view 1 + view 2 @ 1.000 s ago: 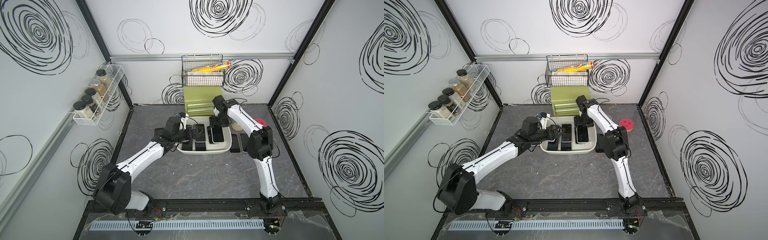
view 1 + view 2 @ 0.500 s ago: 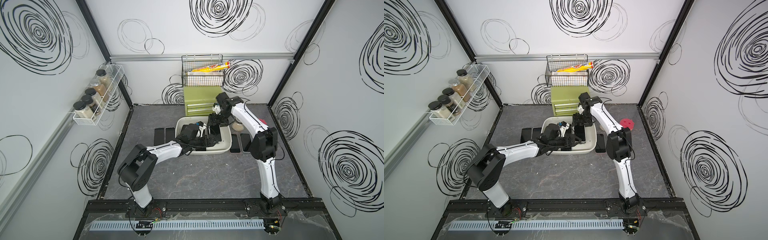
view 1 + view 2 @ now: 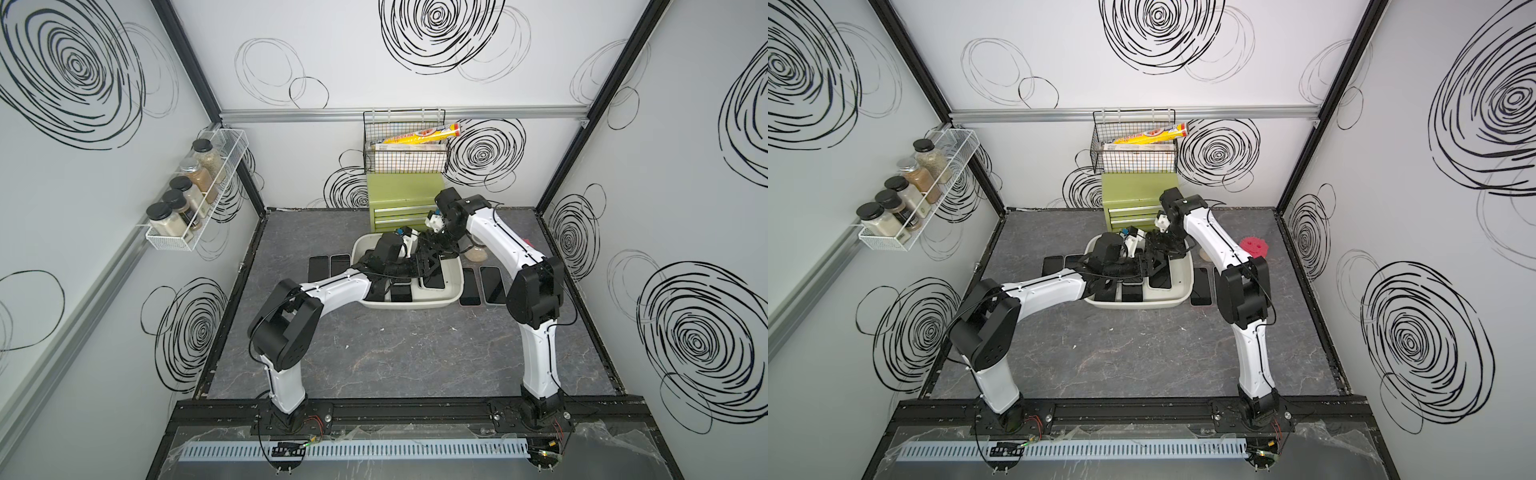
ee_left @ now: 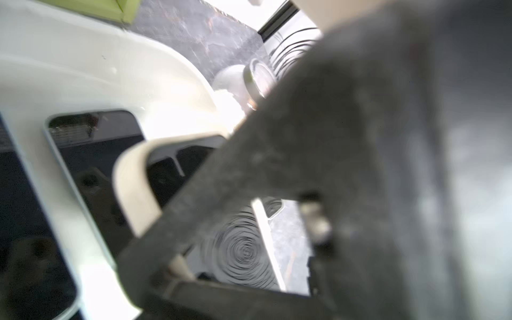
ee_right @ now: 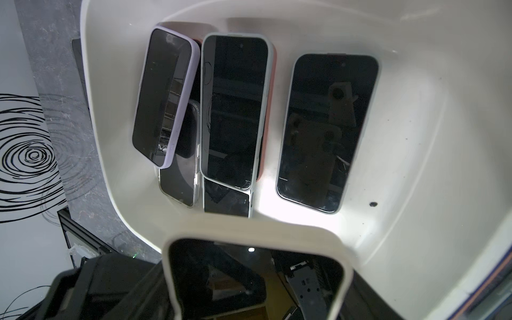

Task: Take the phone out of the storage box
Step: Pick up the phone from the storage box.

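The off-white storage box (image 3: pixel 409 305) sits mid-table in both top views, with several dark-screened phones (image 5: pixel 235 110) lying in it. My right gripper (image 3: pixel 436 245) hangs over the box's far end, shut across the width of a cream-cased phone (image 5: pixel 249 277) that it holds above the box floor. My left gripper (image 3: pixel 424 264) reaches across the box and meets the right one at that phone (image 4: pixel 130 188). Blurred dark fingers (image 4: pixel 249 166) overlap the phone in the left wrist view. How the left jaws stand there does not show.
Two phones (image 3: pixel 328 266) lie on the table left of the box and two phones (image 3: pixel 482 286) on its right. A jar (image 3: pixel 476 253) lies behind those. The green drawer chest (image 3: pixel 401 203) and wire basket (image 3: pixel 405 153) stand at the back wall, a spice rack (image 3: pixel 191 199) on the left wall.
My left gripper has swung from the box's left edge across the box to the right gripper, and its jaws have narrowed. The right gripper has stayed over the far end.
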Controlling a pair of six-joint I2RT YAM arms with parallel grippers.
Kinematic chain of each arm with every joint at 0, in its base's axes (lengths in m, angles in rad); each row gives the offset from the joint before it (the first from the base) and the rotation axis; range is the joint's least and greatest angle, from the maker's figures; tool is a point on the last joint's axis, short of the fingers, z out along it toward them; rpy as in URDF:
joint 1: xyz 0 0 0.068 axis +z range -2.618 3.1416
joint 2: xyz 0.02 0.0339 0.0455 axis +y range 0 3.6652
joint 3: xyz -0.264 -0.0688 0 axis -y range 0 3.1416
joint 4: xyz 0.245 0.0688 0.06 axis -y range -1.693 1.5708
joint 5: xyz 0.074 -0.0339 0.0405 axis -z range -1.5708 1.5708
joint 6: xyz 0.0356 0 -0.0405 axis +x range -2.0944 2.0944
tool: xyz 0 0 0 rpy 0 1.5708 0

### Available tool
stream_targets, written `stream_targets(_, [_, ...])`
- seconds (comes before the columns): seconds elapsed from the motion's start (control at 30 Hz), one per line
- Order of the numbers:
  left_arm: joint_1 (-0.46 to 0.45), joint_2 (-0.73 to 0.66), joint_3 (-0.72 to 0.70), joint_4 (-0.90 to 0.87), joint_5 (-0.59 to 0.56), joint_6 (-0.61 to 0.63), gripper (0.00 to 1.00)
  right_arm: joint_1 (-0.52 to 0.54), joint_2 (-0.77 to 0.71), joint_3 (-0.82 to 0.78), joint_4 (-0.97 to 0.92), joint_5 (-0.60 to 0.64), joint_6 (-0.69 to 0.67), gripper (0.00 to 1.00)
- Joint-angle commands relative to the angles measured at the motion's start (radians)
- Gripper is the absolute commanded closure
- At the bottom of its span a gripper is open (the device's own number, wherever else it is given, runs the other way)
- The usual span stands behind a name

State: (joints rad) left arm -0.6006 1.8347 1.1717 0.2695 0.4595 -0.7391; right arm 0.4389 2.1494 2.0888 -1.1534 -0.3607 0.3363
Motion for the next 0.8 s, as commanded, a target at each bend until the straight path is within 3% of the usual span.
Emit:
stream_targets(0.0, [0.005,0.013,0.004,0.052,0.029,0.012,0.51,0.003,-0.048,0.009,-0.006,-0.037,-0.012,0.76])
stream_targets(0.07, [0.007,0.009,-0.005,0.061,0.032,0.007,0.62,0.003,-0.045,0.007,0.0,-0.037,-0.009,0.75])
stream_targets(0.33, [0.01,0.0,0.006,0.059,0.053,-0.005,0.85,0.003,-0.038,0.004,0.015,-0.067,-0.002,0.76])
stream_targets(0.43, [0.013,-0.006,0.016,0.054,0.072,-0.008,0.99,0.003,-0.039,0.003,0.028,-0.08,0.003,0.72])
stream_targets(0.5, [0.015,-0.015,0.01,0.067,0.083,-0.018,1.0,0.003,-0.039,0.003,0.038,-0.094,0.009,0.69])
stream_targets(0.67, [0.036,-0.056,-0.025,0.102,0.126,-0.054,1.0,0.0,-0.035,0.023,0.054,-0.102,0.025,0.25])
stream_targets(0.77, [0.049,-0.098,-0.062,0.117,0.149,-0.073,1.0,-0.024,-0.038,0.038,0.093,-0.144,0.052,0.15])
